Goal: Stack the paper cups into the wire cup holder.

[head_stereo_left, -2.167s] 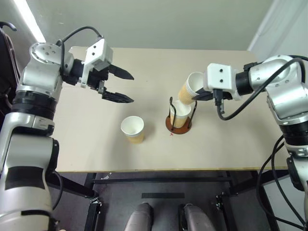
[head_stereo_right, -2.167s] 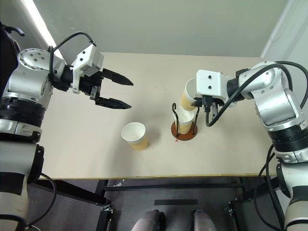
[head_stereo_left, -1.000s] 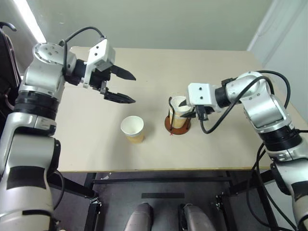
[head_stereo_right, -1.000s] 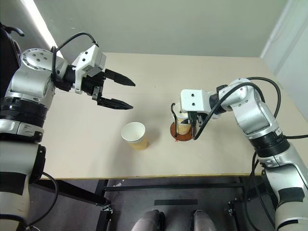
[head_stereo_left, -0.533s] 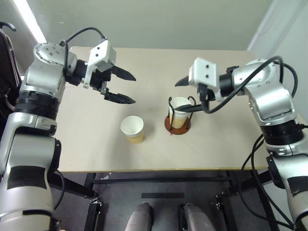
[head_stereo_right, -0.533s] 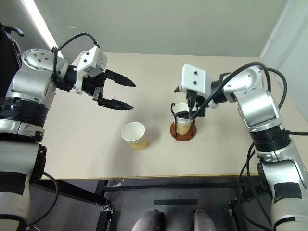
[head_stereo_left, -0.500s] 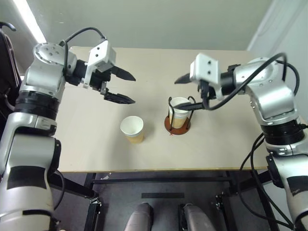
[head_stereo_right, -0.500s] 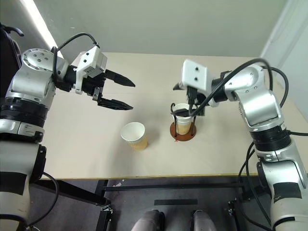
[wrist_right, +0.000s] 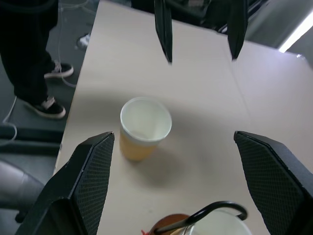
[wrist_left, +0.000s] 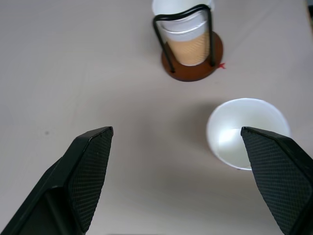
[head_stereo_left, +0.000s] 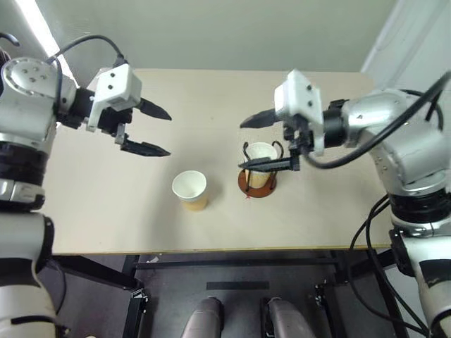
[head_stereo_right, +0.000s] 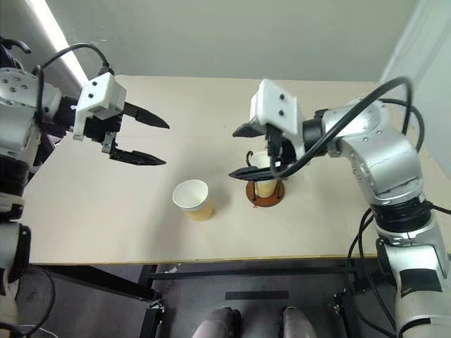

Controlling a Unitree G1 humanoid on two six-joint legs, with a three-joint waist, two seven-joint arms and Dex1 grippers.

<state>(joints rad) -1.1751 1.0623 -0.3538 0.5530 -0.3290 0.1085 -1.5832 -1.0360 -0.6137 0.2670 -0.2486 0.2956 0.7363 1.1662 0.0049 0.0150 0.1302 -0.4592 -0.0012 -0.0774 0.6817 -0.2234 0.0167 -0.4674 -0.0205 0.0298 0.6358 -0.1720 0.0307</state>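
We find two paper cups (wrist_left: 186, 36) nested in the wire cup holder (head_stereo_left: 258, 176); one loose cup (head_stereo_left: 190, 190) stands left of it. Both the left gripper (head_stereo_left: 149, 130) and right gripper (head_stereo_left: 262, 141) hang released, empty. Next we grasp the loose cup.

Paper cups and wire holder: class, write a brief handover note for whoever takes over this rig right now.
Left gripper: open, empty, above the table, left of the cups.
Right gripper: open, empty, over the wire cup holder.
Done: nested paper cups stand upright in the holder.
Left: one loose paper cup stands upright on the table, left of the holder; it is not yet stacked.
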